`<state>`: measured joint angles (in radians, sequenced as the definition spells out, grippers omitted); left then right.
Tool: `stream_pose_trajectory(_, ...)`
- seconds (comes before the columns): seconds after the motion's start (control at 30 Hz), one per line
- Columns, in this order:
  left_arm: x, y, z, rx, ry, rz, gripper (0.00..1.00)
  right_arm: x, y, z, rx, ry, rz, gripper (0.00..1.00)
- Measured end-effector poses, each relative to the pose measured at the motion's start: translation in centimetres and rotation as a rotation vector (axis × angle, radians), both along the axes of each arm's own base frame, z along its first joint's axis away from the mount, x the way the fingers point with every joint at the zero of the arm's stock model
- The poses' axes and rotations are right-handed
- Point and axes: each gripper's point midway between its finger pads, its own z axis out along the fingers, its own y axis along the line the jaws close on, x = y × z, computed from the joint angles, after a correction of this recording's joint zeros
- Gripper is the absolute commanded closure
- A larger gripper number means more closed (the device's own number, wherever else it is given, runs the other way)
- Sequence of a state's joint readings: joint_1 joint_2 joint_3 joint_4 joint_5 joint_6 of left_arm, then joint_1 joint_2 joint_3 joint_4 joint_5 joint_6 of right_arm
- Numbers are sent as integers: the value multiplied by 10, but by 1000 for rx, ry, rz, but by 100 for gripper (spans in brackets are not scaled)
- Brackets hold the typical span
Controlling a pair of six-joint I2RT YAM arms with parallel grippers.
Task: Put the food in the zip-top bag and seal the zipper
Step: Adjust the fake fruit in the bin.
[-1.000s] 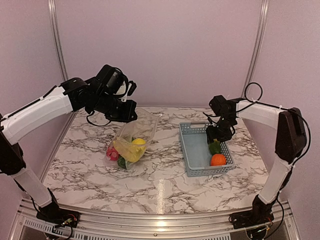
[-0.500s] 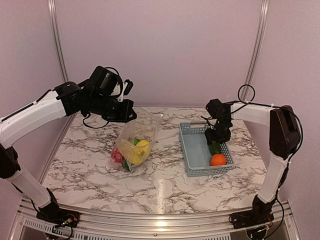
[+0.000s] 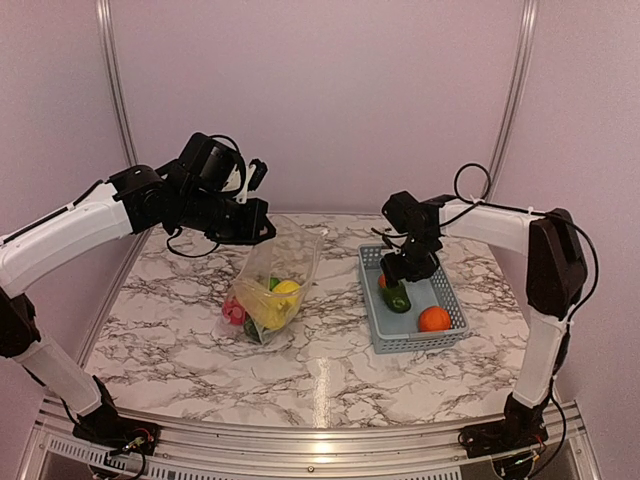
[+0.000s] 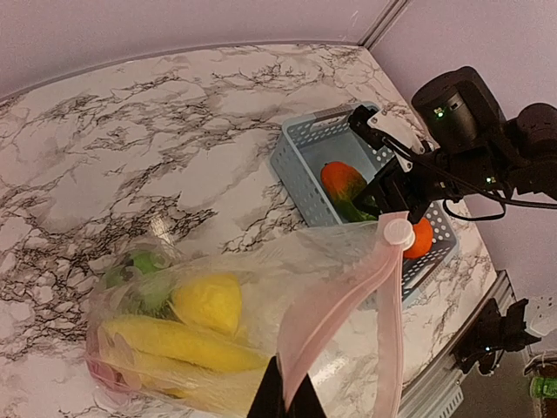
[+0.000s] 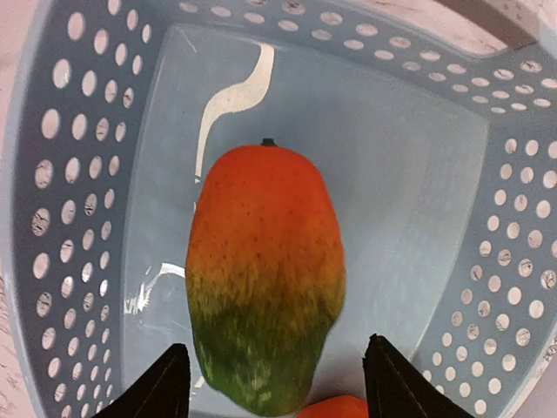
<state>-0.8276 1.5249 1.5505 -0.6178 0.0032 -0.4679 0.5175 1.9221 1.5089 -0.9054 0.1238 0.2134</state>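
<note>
Item: zip-top bag, clear film, hung by its upper edge from the left gripper, which is clenched on the film just beside the zipper; the bag's lower end rests on the marble table, left of the basket and apart from it. Contents already inside: bananas, yellow pepper, a green piece and a pink one, both only partly seen. White slider sits at the far end of the strip; how wide the mouth gapes cannot be told. Outstanding: mango-shaped fruit, red-orange shading to green, lying on the basket floor; orange in the basket's near end. Right gripper: released, its fingers spread either side of the fruit's green end, a gap showing on one side. Hazards, as judged: the fruit is glossy and tapers where the pads would close, so it may squirt out or tilt; the orange lies close by and could be knocked; the bag hangs from a single pinch, so its mouth may sag shut and a delivered fruit could drop beside it; the loaded film may slip from the grip.
</note>
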Motion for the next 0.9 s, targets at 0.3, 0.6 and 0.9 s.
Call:
stream_pose_trajectory(0.3, -1, -3, 0, -19, 9, -4, 100, 6, 3, 23, 74, -23, 3, 23)
stream_pose_trajectory(0.6, -2, -6, -4, -37, 24, -8, 100, 19, -3, 18, 148, -12, 5, 23)
stream_pose_trajectory(0.9, -4, -6, -6, -50, 36, -4, 100, 36, 14, -13, 165, 36, 50, 22)
